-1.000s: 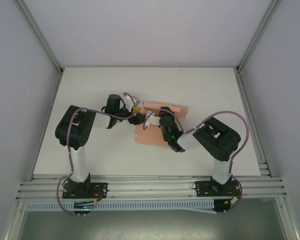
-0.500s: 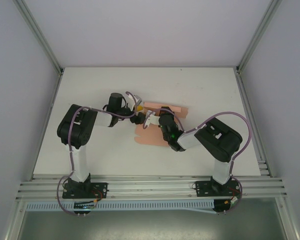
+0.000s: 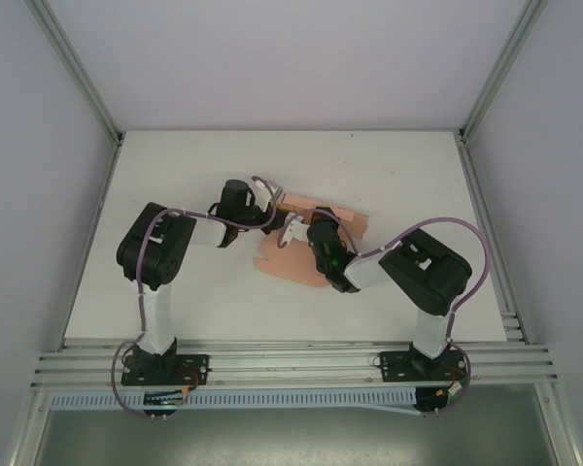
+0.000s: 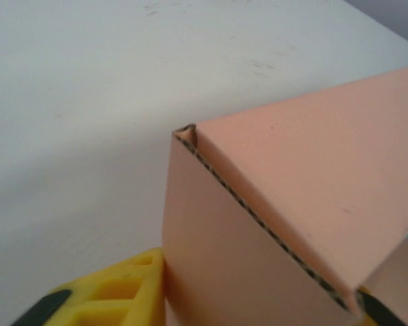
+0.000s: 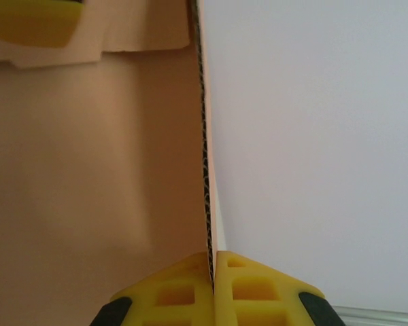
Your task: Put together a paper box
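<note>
The paper box (image 4: 313,170) sits part-folded at mid-worktop (image 3: 175,175), between the two arms. The right hand (image 5: 213,272) pinches one upright wall edge-on. The left hand (image 4: 258,299) is closing on the doubled-over wall (one pad against its side). Recommended: use the right grip as a fixed anchor and press the left fold home along its crease, without twisting, since the thin board would likely buckle.

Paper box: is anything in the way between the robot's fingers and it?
No, nothing visible. The right fingers pinch an edge of the paper box, and a folded corner sits between the left fingers, one of them against its side.
</note>
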`<state>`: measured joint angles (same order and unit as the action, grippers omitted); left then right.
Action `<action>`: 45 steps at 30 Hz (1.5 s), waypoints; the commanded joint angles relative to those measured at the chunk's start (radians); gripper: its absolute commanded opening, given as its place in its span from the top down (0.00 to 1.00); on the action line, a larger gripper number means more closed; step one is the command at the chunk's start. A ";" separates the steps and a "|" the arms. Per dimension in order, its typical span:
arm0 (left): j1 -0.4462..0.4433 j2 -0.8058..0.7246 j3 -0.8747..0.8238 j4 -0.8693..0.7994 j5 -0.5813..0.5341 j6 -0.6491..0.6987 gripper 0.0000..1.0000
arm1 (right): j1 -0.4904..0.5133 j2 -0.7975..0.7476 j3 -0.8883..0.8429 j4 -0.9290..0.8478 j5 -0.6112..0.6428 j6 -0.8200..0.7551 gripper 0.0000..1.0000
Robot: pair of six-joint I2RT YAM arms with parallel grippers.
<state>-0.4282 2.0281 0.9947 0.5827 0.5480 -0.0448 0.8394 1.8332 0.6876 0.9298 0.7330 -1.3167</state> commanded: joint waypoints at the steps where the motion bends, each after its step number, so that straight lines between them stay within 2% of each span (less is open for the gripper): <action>1: -0.014 0.011 0.044 -0.079 -0.194 -0.089 0.77 | 0.035 -0.005 -0.016 -0.148 -0.099 0.056 1.00; 5: -0.050 0.019 0.047 -0.133 -0.384 -0.166 0.89 | 0.041 -0.013 -0.013 -0.164 -0.094 0.073 1.00; 7: -0.062 0.028 0.035 -0.119 -0.439 -0.194 1.00 | 0.045 -0.012 -0.013 -0.161 -0.092 0.073 1.00; 13: -0.081 0.022 0.051 -0.241 -0.613 -0.224 1.00 | 0.054 -0.013 -0.011 -0.136 -0.067 0.086 1.00; 20: -0.113 0.012 0.084 -0.420 -0.966 -0.322 1.00 | 0.051 -0.031 0.009 -0.169 -0.060 0.110 1.00; 26: -0.116 0.013 0.129 -0.572 -1.035 -0.415 1.00 | 0.051 -0.020 0.010 -0.132 -0.044 0.101 1.00; 31: -0.116 0.010 0.131 -0.607 -1.046 -0.453 1.00 | 0.052 -0.027 0.000 -0.129 -0.043 0.097 1.00; 34: -0.117 -0.003 0.112 -0.543 -0.921 -0.375 0.99 | 0.051 -0.027 -0.001 -0.128 -0.042 0.094 1.00; 36: -0.115 -0.035 0.067 -0.422 -0.810 -0.332 0.79 | 0.052 -0.024 -0.002 -0.122 -0.042 0.090 1.00; 39: -0.107 -0.059 0.018 -0.348 -0.722 -0.321 0.70 | 0.052 -0.018 -0.002 -0.112 -0.041 0.079 1.00; 41: -0.101 -0.059 0.024 -0.351 -0.676 -0.314 0.68 | 0.054 -0.016 -0.001 -0.106 -0.041 0.073 1.00; 43: -0.097 -0.060 0.027 -0.354 -0.662 -0.313 0.74 | 0.053 -0.017 0.000 -0.110 -0.041 0.074 1.00; 45: -0.095 -0.060 0.025 -0.351 -0.651 -0.294 0.72 | 0.053 -0.016 0.001 -0.111 -0.041 0.074 1.00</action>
<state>-0.5713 1.9453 1.0496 0.2920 -0.0746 -0.3534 0.8764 1.8194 0.7090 0.8562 0.6910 -1.2427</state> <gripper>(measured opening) 0.276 0.046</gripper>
